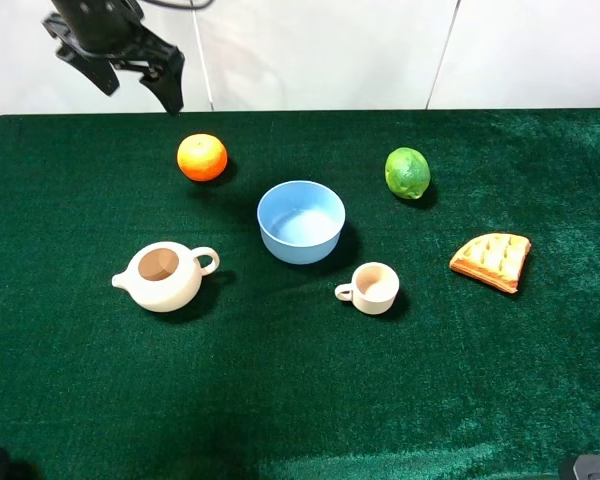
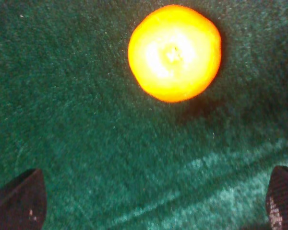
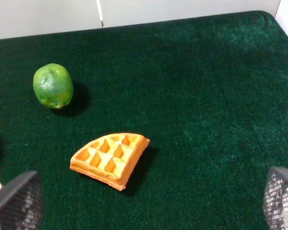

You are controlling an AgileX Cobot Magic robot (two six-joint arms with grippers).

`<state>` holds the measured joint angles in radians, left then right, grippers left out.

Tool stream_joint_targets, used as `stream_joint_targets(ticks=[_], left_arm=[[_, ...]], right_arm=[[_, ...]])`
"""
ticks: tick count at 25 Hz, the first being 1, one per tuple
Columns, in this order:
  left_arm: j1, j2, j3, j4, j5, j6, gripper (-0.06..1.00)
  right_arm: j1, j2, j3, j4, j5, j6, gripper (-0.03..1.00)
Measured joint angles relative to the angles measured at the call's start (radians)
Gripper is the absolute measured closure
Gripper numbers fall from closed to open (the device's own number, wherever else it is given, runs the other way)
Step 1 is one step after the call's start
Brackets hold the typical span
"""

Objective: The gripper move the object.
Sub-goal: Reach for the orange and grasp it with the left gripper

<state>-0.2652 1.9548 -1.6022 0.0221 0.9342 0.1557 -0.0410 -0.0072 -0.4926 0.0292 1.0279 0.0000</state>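
Left gripper (image 1: 142,92) is over the far edge of the table, fingers spread wide, with bare green cloth (image 2: 86,143) between them. The orange (image 1: 202,157) has open cloth on every side. Nearest obstruction is the blue bowl (image 1: 300,248), to its right and nearer the front, not touching. Teapot (image 1: 168,288) stands further forward, and the lime (image 1: 407,172) is well apart to the right

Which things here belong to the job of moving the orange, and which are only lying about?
Part of the job: left gripper, orange.
Lying about: lime, blue bowl, lidless teapot, small cup, waffle wedge.
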Motion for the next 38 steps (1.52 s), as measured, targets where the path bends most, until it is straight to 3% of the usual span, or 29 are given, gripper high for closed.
stream_joint_targets(ticks=[29, 38], left_arm=[[-0.033, 0.314, -0.061, -0.006, -0.233, 0.004, 0.02], [-0.037, 0.380, -0.065, -0.041, -0.299, 0.026, 0.02]], right_arm=[[0.000, 0.000, 0.000, 0.000, 0.000, 0.000, 0.28], [0.000, 0.000, 0.000, 0.000, 0.000, 0.000, 0.28]])
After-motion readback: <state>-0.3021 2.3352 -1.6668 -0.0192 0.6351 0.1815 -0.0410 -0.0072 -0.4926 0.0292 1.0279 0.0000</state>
